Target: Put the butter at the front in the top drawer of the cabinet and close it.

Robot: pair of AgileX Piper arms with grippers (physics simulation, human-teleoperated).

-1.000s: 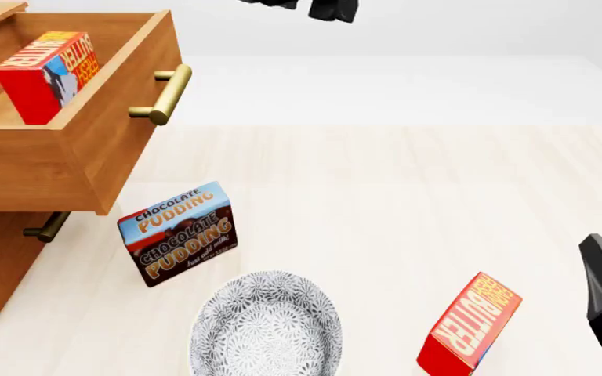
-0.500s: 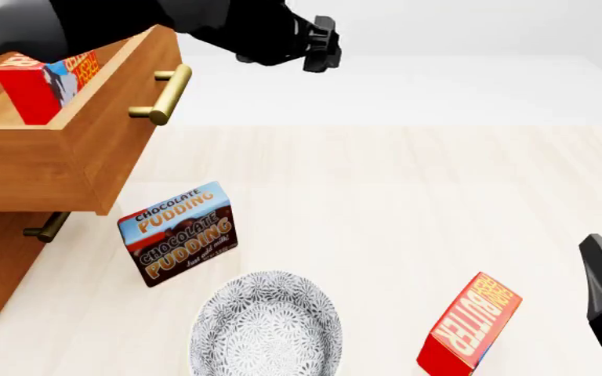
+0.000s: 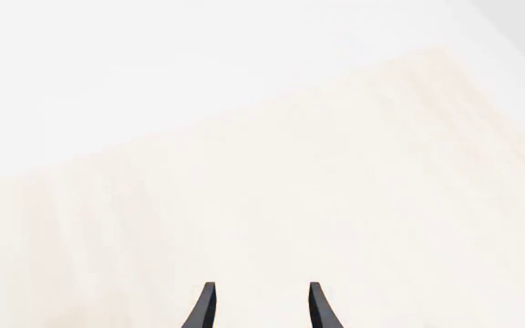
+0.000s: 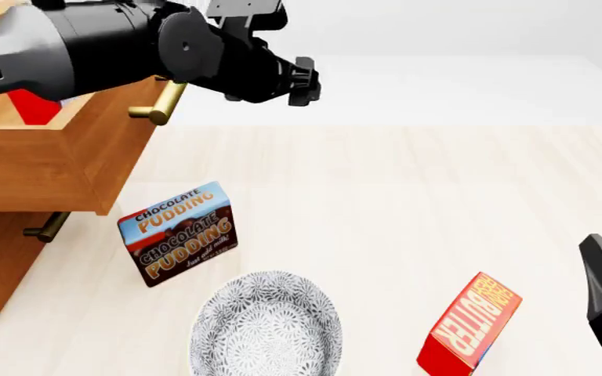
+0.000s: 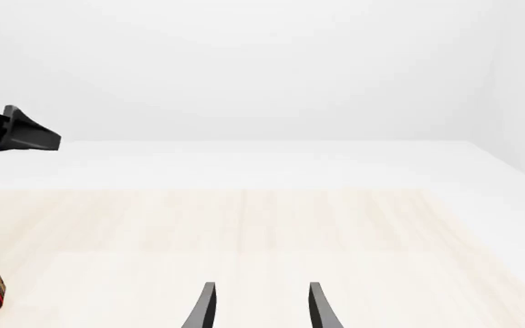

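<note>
Your left gripper (image 4: pixel 303 81) is hanging with fingers parted and empty beside the top drawer (image 4: pixel 66 157), hiding most of the butter (image 4: pixel 31 106) standing inside. Your right gripper (image 5: pixel 258 307) is also parted and empty; the pudding box (image 4: pixel 178 233), patterned bowl (image 4: pixel 266 326) and twin butter box (image 4: pixel 469 324) are sitting below.

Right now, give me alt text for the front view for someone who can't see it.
The left arm's hand hangs beside the open top drawer, where a red carton shows. On the table sit a Chocolate Pudding box, a patterned bowl and a butter carton.
</note>
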